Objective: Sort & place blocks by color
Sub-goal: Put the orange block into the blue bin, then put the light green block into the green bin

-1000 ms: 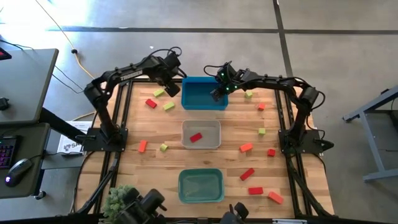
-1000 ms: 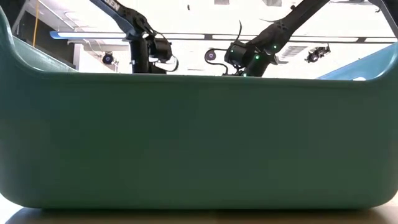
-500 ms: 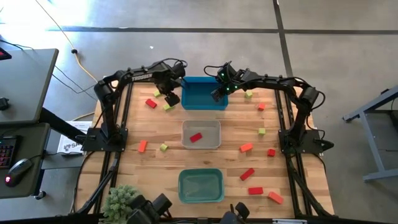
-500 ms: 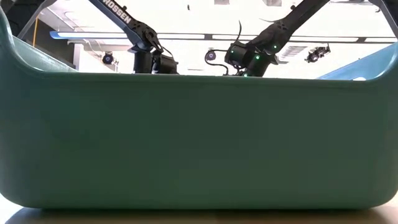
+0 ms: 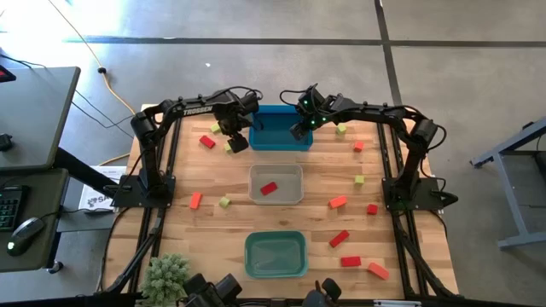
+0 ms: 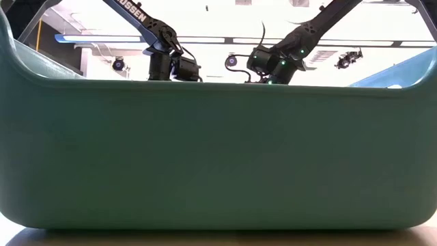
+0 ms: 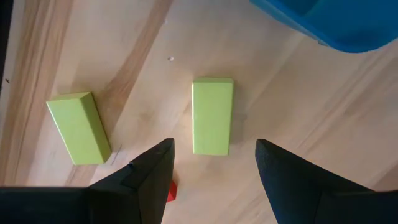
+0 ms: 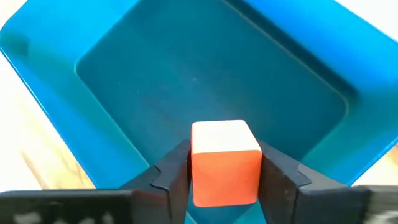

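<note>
The right gripper (image 8: 225, 180) is clenched on a small orange cube block (image 8: 225, 162), holding it between its two dark fingers (image 8: 171, 174) above the inside of the blue rectangular plastic bin (image 8: 56, 68). In the high view this gripper (image 5: 299, 130) hangs over the right part of the blue bin (image 5: 280, 141), which stands at the far side of the wooden tabletop (image 5: 213, 230).

The left gripper (image 7: 211, 168) is released, its fingers (image 7: 152, 171) spread wide, and it hovers over a yellow-green bar block (image 7: 212, 115) that lies flat on the wood, just beside the left wall of the blue bin. A second yellow-green bar block (image 7: 79, 127) lies near it, apart from the first. In the high view the left gripper (image 5: 237, 141) is at the left of the blue bin.

A red bar block (image 5: 269, 188) lies inside the clear-grey rectangular bin (image 5: 256, 173) in the middle of the tabletop. The teal rectangular bin (image 5: 275, 255) stands at the near side. Other red, orange and yellow-green blocks lie scattered on the tabletop, most of them at the right side, for example an orange bar block (image 5: 338, 202) and a red bar block (image 5: 350, 262). In the low view the teal bin wall (image 6: 218, 157) hides almost everything on the tabletop.
</note>
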Available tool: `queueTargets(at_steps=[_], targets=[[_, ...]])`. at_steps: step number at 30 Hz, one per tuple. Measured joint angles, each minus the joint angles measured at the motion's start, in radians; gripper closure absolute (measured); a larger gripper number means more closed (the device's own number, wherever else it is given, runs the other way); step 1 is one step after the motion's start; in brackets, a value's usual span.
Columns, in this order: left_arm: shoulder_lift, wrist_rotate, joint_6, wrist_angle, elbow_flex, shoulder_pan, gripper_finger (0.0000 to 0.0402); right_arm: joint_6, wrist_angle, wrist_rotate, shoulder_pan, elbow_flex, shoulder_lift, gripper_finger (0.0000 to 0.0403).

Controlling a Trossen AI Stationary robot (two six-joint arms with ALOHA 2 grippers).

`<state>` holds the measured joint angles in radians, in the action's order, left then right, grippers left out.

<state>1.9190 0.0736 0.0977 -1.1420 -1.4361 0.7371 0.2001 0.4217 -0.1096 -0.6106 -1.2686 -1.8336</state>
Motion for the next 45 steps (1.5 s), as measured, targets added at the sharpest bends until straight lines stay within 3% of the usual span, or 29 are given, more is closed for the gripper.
queueTargets(at_steps=[10,23,33,45], targets=[[0.02,0.0,0.019,-0.036,0.0,-0.001,0.0188,0.0,0.0,0.004,0.0,0.0,0.004,0.0185],[0.02,0.0,0.052,-0.017,0.0,-0.005,0.0188,-0.027,0.124,-0.002,0.0,-0.194,0.008,0.0182],[0.021,0.0,0.058,-0.009,0.004,0.002,0.0188,-0.115,0.3,0.108,-0.007,-0.405,0.009,0.0181],[0.021,-0.019,0.063,0.111,0.167,-0.001,0.0188,-0.114,0.323,0.117,-0.007,-0.44,0.009,0.0181]])
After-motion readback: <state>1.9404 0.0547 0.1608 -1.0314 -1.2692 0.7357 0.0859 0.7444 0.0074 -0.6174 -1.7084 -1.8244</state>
